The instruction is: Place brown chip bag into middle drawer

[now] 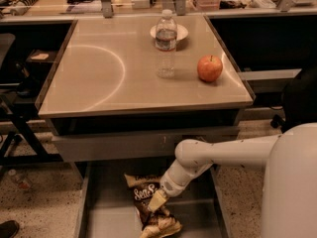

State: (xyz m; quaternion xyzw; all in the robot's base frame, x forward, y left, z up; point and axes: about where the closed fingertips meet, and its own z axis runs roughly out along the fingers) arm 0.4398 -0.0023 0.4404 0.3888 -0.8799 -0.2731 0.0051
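Observation:
The brown chip bag point(147, 198) lies on the floor of the open middle drawer point(106, 214), below the desk front. It is dark brown with white script and pale yellow ends, running from upper left to lower right. My gripper point(155, 202) reaches down from the white arm point(218, 152) on the right and sits right at the middle of the bag, touching or just above it. The drawer's thin side walls point(81, 202) show on the left and right.
On the desk top point(99, 73) stand a clear water bottle point(166, 43), a small white plate point(169, 31) behind it and a red apple point(210, 68). A closed grey drawer front point(114, 145) sits above the open drawer. Chairs and shelves flank the desk.

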